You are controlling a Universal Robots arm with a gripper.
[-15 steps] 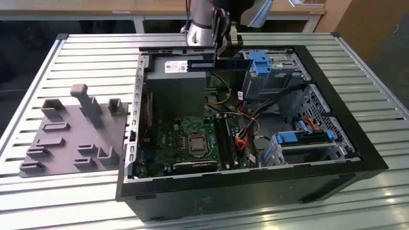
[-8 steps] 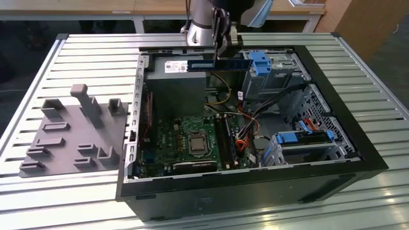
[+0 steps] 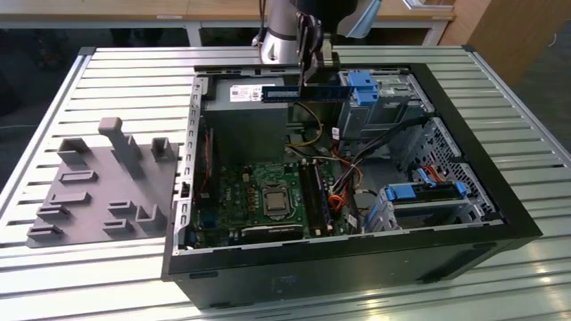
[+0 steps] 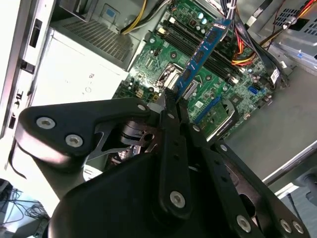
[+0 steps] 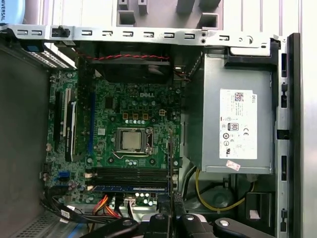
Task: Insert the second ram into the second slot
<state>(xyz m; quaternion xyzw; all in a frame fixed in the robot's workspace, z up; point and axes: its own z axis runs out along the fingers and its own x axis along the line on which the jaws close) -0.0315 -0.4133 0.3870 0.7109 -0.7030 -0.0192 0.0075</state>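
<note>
Gripper (image 3: 308, 81) pinching the second ram (image 3: 303, 93), long edge down, above the case (image 3: 513, 221) at its power-supply end — turned crosswise to the empty slots (image 5: 131, 173) (one stick (image 5: 130, 188) already seated).

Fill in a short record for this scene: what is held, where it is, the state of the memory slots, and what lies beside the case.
Held item: second ram, clamped in the end effector
Position: raised over the power-supply end of the open computer case, not in any slot
Memory slots: one blue module already seated; the black slots next to it look free
Beside the case: grey fixture tray, on the exterior view's left
</note>
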